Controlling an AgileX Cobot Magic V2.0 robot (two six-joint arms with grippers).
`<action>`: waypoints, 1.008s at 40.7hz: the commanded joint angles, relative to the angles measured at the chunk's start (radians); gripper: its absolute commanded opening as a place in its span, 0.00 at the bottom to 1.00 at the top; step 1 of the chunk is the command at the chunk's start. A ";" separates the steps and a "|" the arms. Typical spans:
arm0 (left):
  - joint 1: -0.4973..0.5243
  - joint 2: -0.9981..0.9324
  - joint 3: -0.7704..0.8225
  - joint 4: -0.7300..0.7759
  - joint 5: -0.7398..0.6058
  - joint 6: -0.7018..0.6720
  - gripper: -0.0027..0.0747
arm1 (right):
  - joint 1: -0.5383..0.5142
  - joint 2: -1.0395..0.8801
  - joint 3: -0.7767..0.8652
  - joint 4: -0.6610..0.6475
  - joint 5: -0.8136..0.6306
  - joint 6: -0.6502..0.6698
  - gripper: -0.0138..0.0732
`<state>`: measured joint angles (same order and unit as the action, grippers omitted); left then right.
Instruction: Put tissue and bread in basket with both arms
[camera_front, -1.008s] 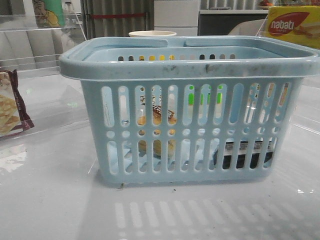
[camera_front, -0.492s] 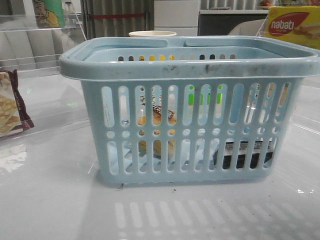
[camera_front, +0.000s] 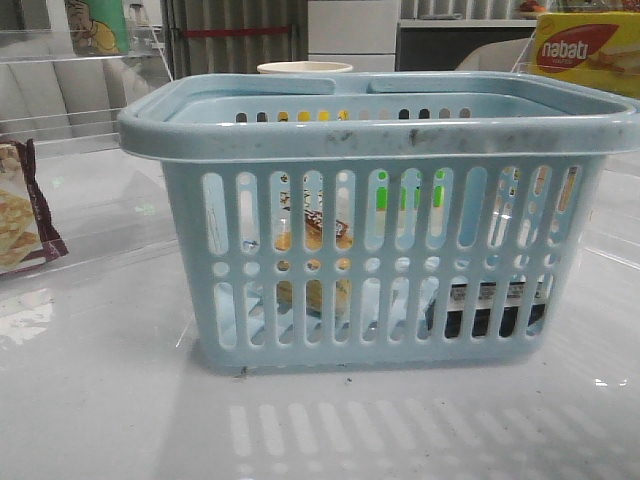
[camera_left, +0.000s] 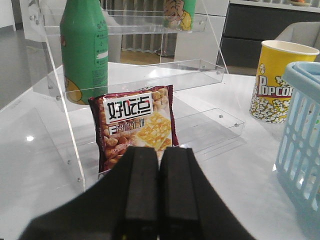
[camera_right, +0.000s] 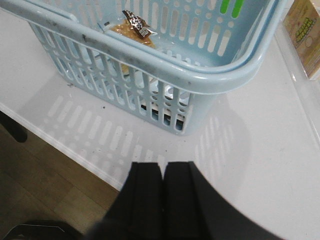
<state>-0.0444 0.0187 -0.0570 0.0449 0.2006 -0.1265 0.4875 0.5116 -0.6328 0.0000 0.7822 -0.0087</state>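
The bread (camera_front: 313, 262) lies inside the basket (camera_front: 380, 140), toward its left half as the front view shows it, its golden-brown body and dark printed label visible through the vertical slots; the right wrist view also catches it (camera_right: 133, 26) from above, resting on the basket floor near one wall. The tissue (camera_front: 492, 308) sits low in the basket's right part — a dark flat pack with a pale band along its top, seen only in strips between the slots. The light-blue basket stands upright on the white tabletop (camera_front: 100, 400), its thick rim scuffed with dark marks and its handles folded down along the rim. Both arms are clear of it: the left claw (camera_left: 159, 190) has its two black fingers pressed together with nothing between them, held over the tabletop facing a bag of crackers (camera_left: 136, 122) that leans against a clear acrylic shelf (camera_left: 150, 80). A green bottle (camera_left: 84, 47) stands on that shelf, and a yellow popcorn cup (camera_left: 276, 80) stands near the basket's corner. The right claw (camera_right: 163, 195) is likewise closed and empty, hanging over the tabletop edge just outside the basket's corner (camera_right: 220, 75). In the front view a yellow-and-red Nabati box (camera_front: 585, 50) shows behind the basket at the right — well apart from it.
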 joint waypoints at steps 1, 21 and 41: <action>0.002 -0.023 0.012 -0.010 -0.139 -0.009 0.15 | 0.001 0.002 -0.026 0.000 -0.068 -0.001 0.22; 0.000 -0.043 0.064 -0.010 -0.173 -0.009 0.15 | 0.001 0.003 -0.026 0.000 -0.068 -0.001 0.22; -0.002 -0.043 0.064 -0.074 -0.265 0.149 0.15 | 0.001 0.003 -0.026 0.000 -0.068 -0.001 0.22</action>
<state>-0.0444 -0.0063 0.0061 -0.0164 0.0413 0.0133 0.4875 0.5116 -0.6319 0.0054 0.7822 -0.0087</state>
